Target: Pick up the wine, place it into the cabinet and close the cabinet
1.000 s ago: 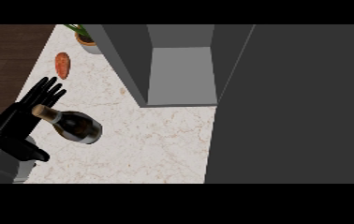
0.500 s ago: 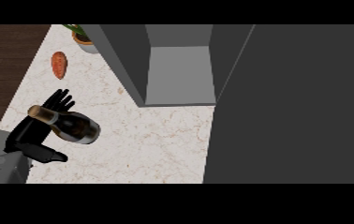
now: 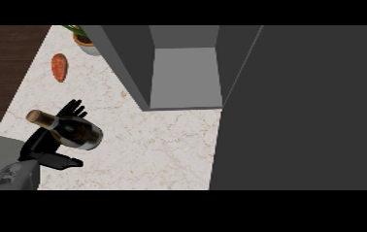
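Head view: wine (image 3: 70, 129) beside left hand (image 3: 44, 146), fingers straight

glossy dark glass wine bottle (image 3: 75, 131), counter (image 3: 158, 148) pale veined marble, cabinet (image 3: 179, 71) matt grey, smooth

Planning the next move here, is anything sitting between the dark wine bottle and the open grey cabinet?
Nothing visible does. The dark glass wine bottle is beside the left hand, and the marble counter between it and the open grey cabinet shows bare. The orange carrot-like item lies off to the side.
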`<state>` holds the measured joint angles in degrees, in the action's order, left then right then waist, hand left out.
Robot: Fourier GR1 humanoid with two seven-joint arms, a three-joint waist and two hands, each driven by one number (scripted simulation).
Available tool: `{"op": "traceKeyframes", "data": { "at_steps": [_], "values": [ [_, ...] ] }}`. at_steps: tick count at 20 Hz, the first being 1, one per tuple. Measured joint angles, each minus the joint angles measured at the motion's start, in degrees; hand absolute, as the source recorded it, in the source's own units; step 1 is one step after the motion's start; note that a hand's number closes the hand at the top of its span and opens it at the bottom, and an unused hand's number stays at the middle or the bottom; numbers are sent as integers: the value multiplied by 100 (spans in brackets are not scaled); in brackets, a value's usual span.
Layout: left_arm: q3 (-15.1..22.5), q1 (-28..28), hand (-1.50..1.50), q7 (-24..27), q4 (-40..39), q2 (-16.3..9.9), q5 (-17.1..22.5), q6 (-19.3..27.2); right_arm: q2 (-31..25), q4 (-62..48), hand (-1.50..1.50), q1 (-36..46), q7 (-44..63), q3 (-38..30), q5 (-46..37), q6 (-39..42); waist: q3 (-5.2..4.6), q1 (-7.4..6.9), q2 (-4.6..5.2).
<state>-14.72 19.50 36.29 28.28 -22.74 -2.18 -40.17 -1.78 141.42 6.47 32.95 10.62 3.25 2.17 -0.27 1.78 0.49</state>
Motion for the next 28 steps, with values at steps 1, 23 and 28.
{"op": "traceKeyframes", "data": {
  "at_steps": [1, 23, 28],
  "values": [
    [0, 31, -150, -1, -99, -17, 27, -26, 3, 3, -150, 11, 21, 16, -1, -1, -2, 11, 3],
    [387, 346, 150, 480, -592, 315, 204, 78, -16, -12, -150, 0, 49, -36, -23, 77, -1, 11, 7],
    [354, 479, 150, 462, -736, 419, 356, 80, 14, -35, -150, -25, 27, 2, -25, 92, 3, -10, 3]
  ]
}}
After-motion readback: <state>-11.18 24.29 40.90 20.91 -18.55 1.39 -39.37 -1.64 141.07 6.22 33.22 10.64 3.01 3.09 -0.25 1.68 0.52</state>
